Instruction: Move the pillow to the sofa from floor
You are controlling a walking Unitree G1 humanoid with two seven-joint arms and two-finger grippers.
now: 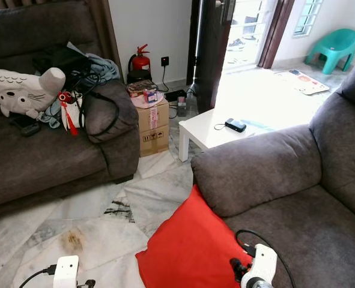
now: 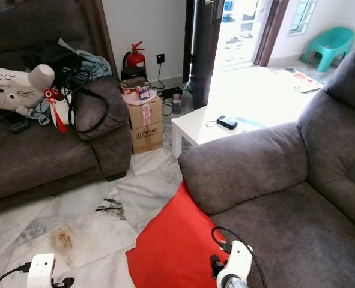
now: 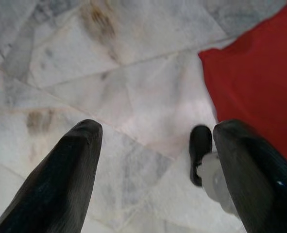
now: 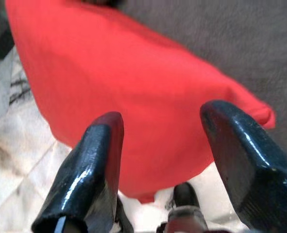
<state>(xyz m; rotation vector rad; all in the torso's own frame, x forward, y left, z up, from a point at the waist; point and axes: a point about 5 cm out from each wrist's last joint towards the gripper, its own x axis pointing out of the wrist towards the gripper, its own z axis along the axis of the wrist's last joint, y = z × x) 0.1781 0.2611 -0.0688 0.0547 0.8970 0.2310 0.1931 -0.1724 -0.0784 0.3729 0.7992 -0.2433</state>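
Approach step: I held the right pincer (image 4: 158,160), spread, above the red pillow (image 1: 192,249) leaning against the sofa (image 1: 273,174); next, descend and pinch.

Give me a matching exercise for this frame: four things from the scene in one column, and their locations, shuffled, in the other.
Things:
1. red pillow
2. fire extinguisher
3. cardboard box
4. teal chair

Places:
A. by the wall to the right of the doorway
B. against the wall, behind the box
C. floor, leaning on the near sofa
D. beside the far sofa's arm

Pairs: 1-C, 2-B, 3-D, 4-A
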